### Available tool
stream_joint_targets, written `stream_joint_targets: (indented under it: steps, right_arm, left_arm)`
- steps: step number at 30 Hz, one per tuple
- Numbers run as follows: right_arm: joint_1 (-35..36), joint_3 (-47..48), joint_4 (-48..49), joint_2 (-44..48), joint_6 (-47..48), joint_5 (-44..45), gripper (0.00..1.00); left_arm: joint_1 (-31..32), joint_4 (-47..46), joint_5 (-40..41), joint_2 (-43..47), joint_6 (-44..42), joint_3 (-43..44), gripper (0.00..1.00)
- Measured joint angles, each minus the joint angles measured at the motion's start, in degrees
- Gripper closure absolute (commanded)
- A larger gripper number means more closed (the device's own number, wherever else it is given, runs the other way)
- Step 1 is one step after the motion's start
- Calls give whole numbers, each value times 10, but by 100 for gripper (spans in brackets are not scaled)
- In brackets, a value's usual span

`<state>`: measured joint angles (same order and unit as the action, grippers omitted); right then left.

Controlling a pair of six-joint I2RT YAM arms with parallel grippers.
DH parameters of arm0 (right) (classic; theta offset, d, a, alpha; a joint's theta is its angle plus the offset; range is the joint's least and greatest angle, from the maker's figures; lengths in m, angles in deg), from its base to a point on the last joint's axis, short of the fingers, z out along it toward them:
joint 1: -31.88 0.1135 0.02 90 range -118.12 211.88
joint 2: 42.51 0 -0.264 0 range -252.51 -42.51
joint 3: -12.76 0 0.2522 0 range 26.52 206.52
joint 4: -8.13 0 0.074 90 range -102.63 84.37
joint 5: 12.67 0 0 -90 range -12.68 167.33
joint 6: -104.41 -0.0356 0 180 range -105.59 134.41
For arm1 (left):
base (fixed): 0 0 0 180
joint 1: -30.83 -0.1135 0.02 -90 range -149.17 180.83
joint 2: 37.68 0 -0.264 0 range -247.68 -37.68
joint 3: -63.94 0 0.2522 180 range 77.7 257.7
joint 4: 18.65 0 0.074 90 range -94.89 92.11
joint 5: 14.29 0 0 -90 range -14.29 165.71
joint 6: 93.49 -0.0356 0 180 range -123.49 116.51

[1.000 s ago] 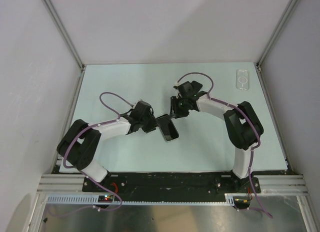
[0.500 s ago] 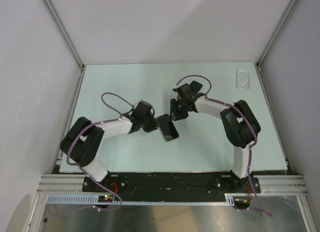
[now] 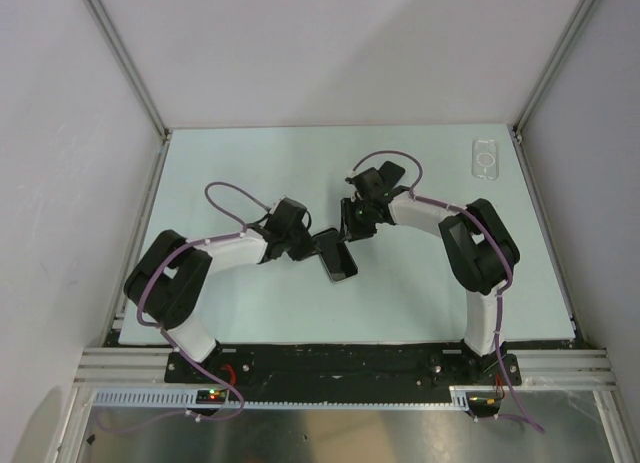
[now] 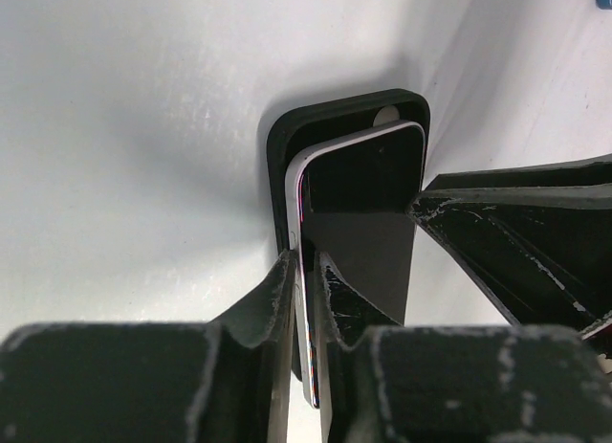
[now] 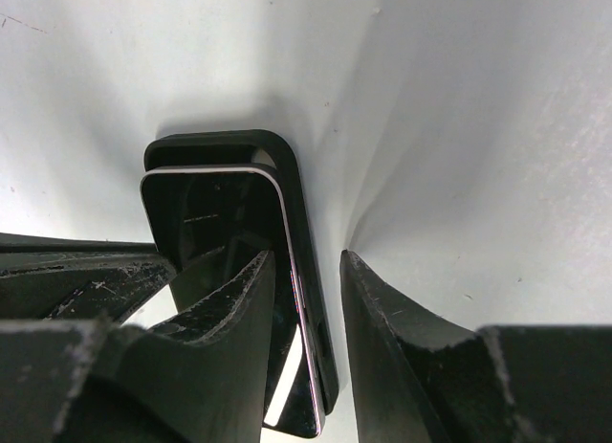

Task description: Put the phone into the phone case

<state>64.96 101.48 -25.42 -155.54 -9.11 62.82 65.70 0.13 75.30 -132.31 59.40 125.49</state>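
- Top view: both arms meet mid-table over the phone [image 3: 338, 258]. It lies flat, screen up.
- The phone case [image 3: 486, 157], clear with a white ring mark, sits in the far right corner of the table [image 3: 400, 303]. It is well apart from both arms and nothing touches it.
- Left wrist view: the phone sits over a black shell [image 4: 282, 137] of the same outline. That is another case, not a second handset.
- Left gripper [image 4: 308, 271]: fingers narrow and pinched on the phone's long edge, with the silver rim running between them.
- Right gripper [image 5: 301, 266]: fingers part-open, straddling the opposite long edge. One finger rests against the screen side, and a sliver of table shows before the other, so there is no clamp here.
- Step in hand (judgement): securing the phone and freeing it from the black shell. The carry to the clear case has not begun.
- Next move calls for:
  - a firm hold on the phone alone, so the shell stays down;
  - a lift clear of the shell;
  - a long reach to the far right corner, which suits the right arm;
  - squaring the phone's corners to the case before pressing in.
- Risk: the shell may come up with the phone.
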Motion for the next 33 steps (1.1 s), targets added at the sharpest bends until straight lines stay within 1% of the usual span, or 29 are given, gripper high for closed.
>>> stream_joint_targets:
  steps: [5,7,22,33]
  right_arm:
    - [2,0,0,0,0,1,62]
    - [3,0,1,0,0,1,62]
    - [17,0,7,0,0,12,62]
    - [27,0,9,0,1,27,62]
  left_arm:
    - [0,3,1,0,0,2,98]
    - [0,6,2,-2,0,5,99]
    - [0,27,4,-13,0,21,100]
    - [1,67,19,-39,-4,56,100]
